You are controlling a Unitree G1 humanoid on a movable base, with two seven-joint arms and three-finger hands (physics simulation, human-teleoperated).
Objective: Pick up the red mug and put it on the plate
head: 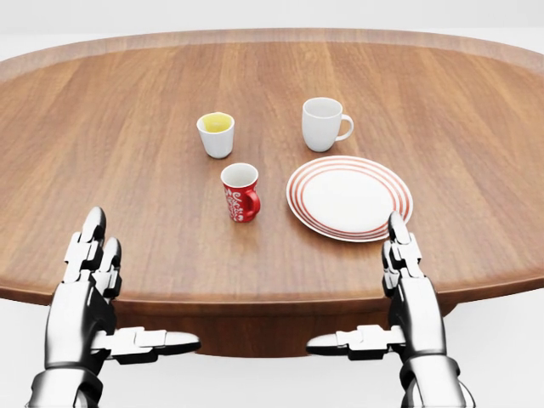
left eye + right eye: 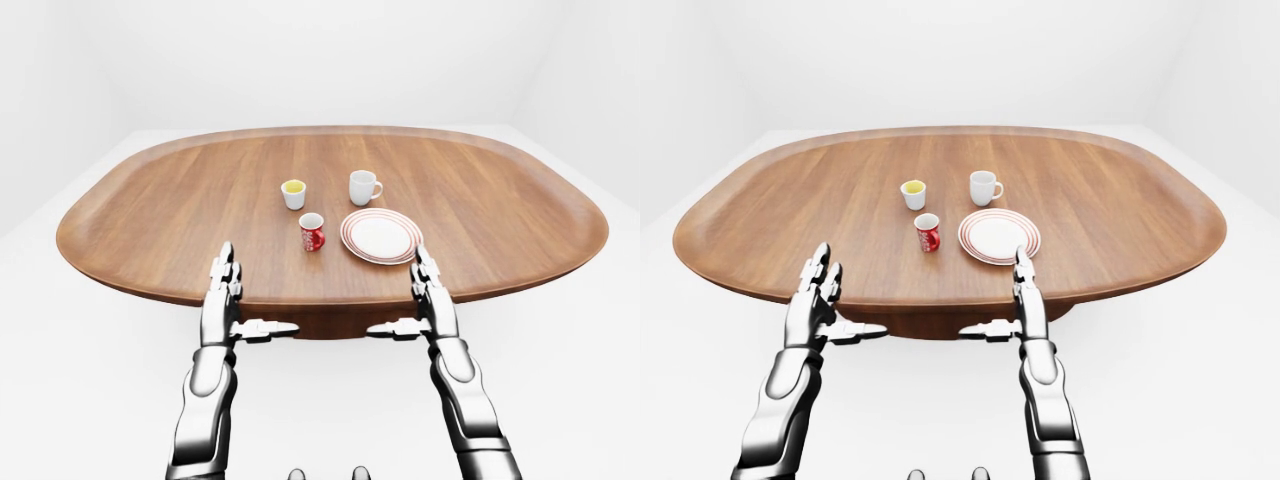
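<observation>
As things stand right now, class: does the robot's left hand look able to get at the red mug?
Probably yes. The left hand is open at the table's near edge, and bare wood lies between it and the red mug. The yellow-filled cup and plate stand off that path.

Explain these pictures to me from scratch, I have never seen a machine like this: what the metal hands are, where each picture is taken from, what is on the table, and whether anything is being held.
This is a simulated humanoid robot, steered by a person. All three pictures come from cameras on its head, looking out over its own arms: one head view, closer in, and two eye views that show nearly the same wider scene.

The silver left hand and right hand hover open at the near edge of the wooden table. Neither holds anything.

On the table stand a red mug, a red-ringed plate to its right, a white mug above the plate, and a small white cup with a yellow inside. The red mug is not on the plate yet.
</observation>
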